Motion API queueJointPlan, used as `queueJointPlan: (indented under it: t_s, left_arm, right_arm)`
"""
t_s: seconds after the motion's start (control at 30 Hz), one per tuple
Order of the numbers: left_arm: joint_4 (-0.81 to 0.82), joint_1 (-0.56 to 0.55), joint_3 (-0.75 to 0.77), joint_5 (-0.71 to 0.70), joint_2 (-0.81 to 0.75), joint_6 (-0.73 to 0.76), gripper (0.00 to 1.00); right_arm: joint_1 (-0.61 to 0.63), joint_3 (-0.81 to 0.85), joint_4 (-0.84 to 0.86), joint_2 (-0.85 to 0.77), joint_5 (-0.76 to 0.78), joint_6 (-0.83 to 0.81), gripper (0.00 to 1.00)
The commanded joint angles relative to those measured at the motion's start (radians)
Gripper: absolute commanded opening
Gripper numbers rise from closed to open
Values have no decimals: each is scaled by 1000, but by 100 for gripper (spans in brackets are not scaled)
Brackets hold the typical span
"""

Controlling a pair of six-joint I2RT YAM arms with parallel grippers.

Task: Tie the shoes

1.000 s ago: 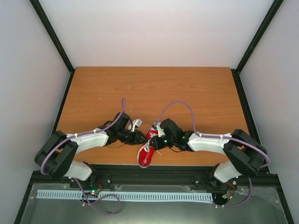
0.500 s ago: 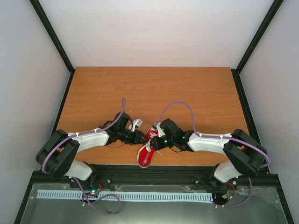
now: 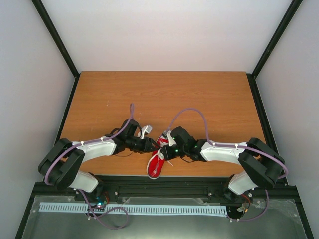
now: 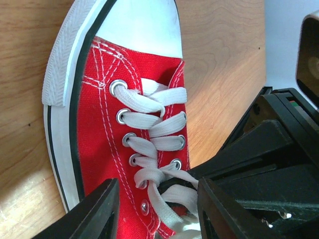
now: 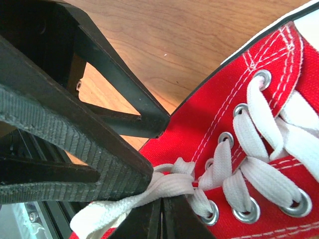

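The red canvas sneaker lies near the table's front edge, its white toe cap pointing away from the arm bases. In the left wrist view the sneaker fills the frame with its white laces crossed through the eyelets. My left gripper is open, and in its own view it straddles the loose lace at the top eyelets. My right gripper meets it from the right. In its own view it is shut, with a white lace strand lying across its tips. The left gripper's ribbed pad is pressed close beside it.
The wooden table stretches behind the shoe. A black rail runs along the front edge just below the heel. Black frame posts and white walls enclose the sides. Purple cables arch over both arms.
My left gripper has edged slightly toward the shoe. The shoe and the right arm look unmoved.
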Motion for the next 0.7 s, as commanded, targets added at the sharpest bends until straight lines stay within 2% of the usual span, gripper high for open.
queueJointPlan:
  t_s: [0.0,0.37,0.67]
  left_arm:
    - [43,6,25,26,-7,-8,46]
    - [59,4,23,42,1,-11,45]
    - [77,-4,27,59,15,-14,32]
  right_arm:
    - [9,-4,16,-3,7,-2,3]
    - [9,-3,16,0,5,-2,3]
    - [9,-2,14,1,5,-2,3]
